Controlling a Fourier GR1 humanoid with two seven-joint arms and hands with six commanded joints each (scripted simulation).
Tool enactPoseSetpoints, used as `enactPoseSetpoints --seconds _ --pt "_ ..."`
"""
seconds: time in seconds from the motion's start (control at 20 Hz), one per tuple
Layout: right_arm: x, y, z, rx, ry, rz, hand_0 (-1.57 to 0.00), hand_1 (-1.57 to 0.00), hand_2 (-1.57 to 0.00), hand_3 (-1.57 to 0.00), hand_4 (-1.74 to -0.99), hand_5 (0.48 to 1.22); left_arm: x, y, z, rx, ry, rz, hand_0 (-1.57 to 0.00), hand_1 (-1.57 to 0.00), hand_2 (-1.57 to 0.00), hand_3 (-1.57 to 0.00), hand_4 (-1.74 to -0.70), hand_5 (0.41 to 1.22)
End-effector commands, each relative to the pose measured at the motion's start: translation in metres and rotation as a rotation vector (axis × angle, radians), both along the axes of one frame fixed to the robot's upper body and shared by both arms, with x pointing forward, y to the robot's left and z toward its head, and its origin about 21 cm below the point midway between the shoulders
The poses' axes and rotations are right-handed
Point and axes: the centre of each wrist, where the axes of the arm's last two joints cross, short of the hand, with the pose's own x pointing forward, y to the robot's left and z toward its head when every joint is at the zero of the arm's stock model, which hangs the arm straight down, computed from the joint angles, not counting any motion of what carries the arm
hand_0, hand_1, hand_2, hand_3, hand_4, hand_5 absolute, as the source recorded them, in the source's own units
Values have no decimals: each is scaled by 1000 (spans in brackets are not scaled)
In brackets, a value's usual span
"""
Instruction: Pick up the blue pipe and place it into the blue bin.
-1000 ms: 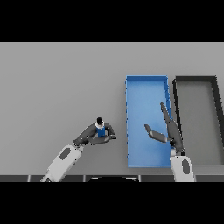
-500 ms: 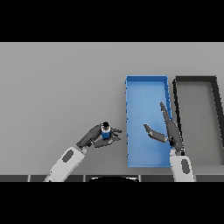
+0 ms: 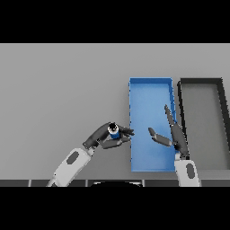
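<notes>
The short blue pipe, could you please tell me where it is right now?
In the head view, the short blue pipe sits in the left hand, fingers curled round it, just left of the blue rectangular bin's left wall.

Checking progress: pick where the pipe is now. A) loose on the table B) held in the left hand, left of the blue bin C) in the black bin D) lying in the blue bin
B: the left hand is curled round the pipe, just left of the blue bin.

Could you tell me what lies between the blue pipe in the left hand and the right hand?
In the head view, only the blue bin's left wall and floor separate the blue pipe, held by the left hand, from the open right hand.
</notes>
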Motion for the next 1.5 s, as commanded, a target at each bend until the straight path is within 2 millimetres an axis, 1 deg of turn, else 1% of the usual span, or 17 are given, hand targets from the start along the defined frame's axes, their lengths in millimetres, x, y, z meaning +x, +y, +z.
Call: enactPoseSetpoints --seconds 0.0,0.05,0.15,0.35,0.4,0.5,0.6,0.65,0.7,0.75,0.85,0.9,1.05,1.15,1.3,1.4,1.45 --pt "0 -4 0 -3 -8 -4 1 1 1 1 -1124 569 0 -1 3 6 3 -12 -1564 -1566 -1566 -1565 -1473 1219" --pt "4 -1 1 -3 -9 -3 1 1 1 1 -1123 571 2 -2 4 17 6 -12 -1566 -1567 -1567 -1566 -1473 1219" --pt "2 -3 0 -11 -14 4 1 1 1 1 -1124 578 2 -2 3 15 11 -28 -1568 -1568 -1569 -1568 -1473 1220" --pt "19 -10 16 -57 -22 60 1 1 1 1 -1123 578 -1 -6 5 18 16 -42 -1570 -1570 -1570 -1570 -1474 1220" --pt "24 -12 22 -69 -29 82 1 1 1 1 -1133 578 1 -4 3 32 25 -38 -1570 -1570 -1570 -1570 -1474 1220" --pt "28 -10 23 -76 -14 96 1 1 1 1 -1185 578 -1 -2 2 20 16 -38 -1570 -1570 -1570 -1570 -1474 1220" --pt "31 -10 26 -52 -39 115 1 -11 -3 1 -1194 572 -2 1 3 19 3 -41 -1571 -1571 -1571 -1571 -1474 1221" --pt "32 -9 27 -11 -57 139 1 -19 -18 1 -1178 569 -3 2 3 14 -2 -43 -1571 -1571 -1571 -1571 -1475 1221" --pt "33 -15 35 47 -102 176 1 -22 -30 1 -1166 571 -4 0 1 20 -2 -51 -1571 -1571 -1571 -1571 -1475 1221" --pt "35 -15 42 96 -126 225 1 -17 -32 1 -1172 579 -1 1 4 22 -2 -39 -1571 -1571 -1571 -1571 -1475 1221" --pt "39 -15 63 122 -175 311 1 -11 -20 1 -1169 597 -3 1 5 28 -1 -37 -1571 -1571 -1571 -1571 -1475 1221" --pt "40 -14 79 107 -191 360 1 -8 -16 1 -1163 592 -2 4 2 39 2 -32 -1571 -1571 -1571 -1571 -1474 1221" --pt "39 -7 111 60 -152 501 1 -4 -8 1 -1177 567 -4 -2 5 26 -4 -46 -1571 -1571 -1571 -1571 -1473 1221" --pt "34 2 132 4 -161 598 1 -2 -4 1 -1194 543 -2 6 5 33 0 -36 -1571 -1571 -1571 -1571 -1473 1221" --pt "32 17 152 -52 -177 729 1 -1 -2 1 -1230 531 0 0 8 47 -11 -37 -1571 -1571 -1571 -1571 -1474 1221" --pt "34 32 157 -69 -156 786 1 0 -1 1 -1256 523 -1 0 5 56 -14 -44 -1571 -1571 -1571 -1571 -1474 1221" --pt "32 34 157 -77 -148 806 1 0 0 1 -1249 524 1 0 6 59 -13 -36 -1571 -1571 -1571 -1571 -1474 1221"
